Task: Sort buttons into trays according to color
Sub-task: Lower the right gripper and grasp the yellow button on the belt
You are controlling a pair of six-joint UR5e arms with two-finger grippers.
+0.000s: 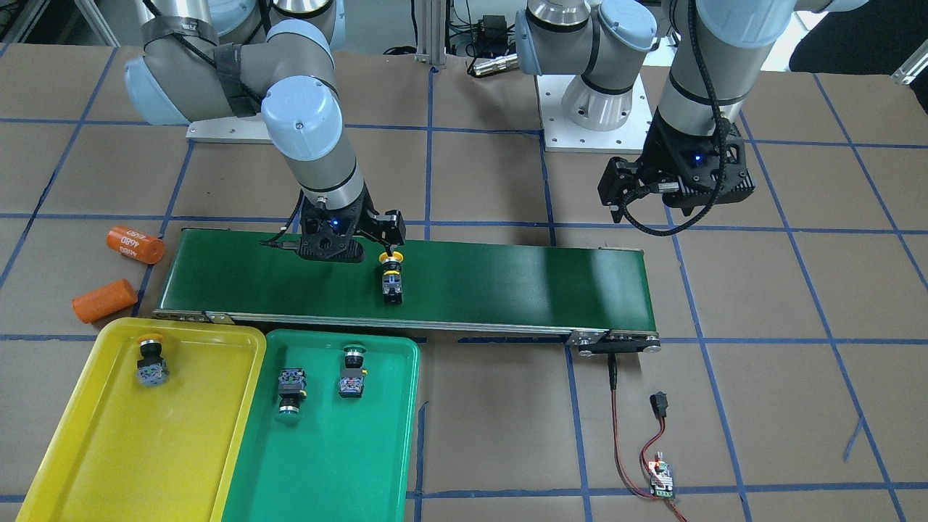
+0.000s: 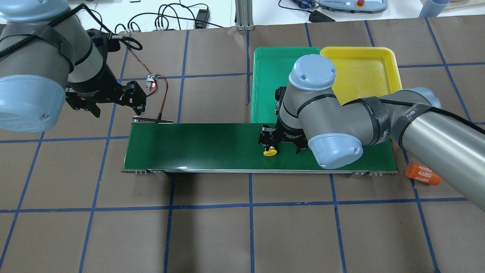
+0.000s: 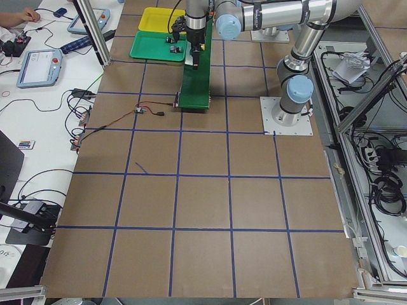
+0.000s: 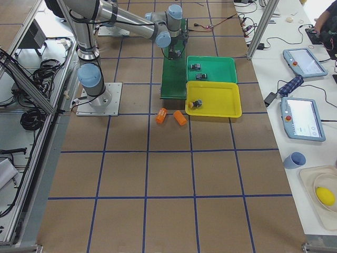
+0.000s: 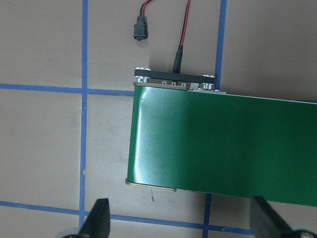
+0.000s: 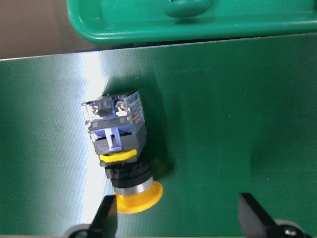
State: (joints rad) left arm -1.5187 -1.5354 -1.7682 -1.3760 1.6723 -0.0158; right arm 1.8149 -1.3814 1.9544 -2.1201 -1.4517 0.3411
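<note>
A yellow button (image 1: 392,278) lies on its side on the dark-green conveyor belt (image 1: 507,283). My right gripper (image 6: 178,213) is open just above it, and the yellow cap (image 6: 138,197) sits beside one finger (image 6: 106,218). The yellow cap also shows in the overhead view (image 2: 270,152). Another yellow button (image 1: 151,362) lies in the yellow tray (image 1: 145,449). Two green buttons (image 1: 291,391) (image 1: 353,373) lie in the green tray (image 1: 333,449). My left gripper (image 5: 181,220) is open and empty over the belt's other end (image 5: 208,144).
Two orange cylinders (image 1: 135,244) (image 1: 104,300) lie on the table off the belt's end, next to the yellow tray. A red-black cable with a small circuit board (image 1: 662,478) runs from the belt's other end. My right arm (image 2: 341,125) hides part of both trays in the overhead view.
</note>
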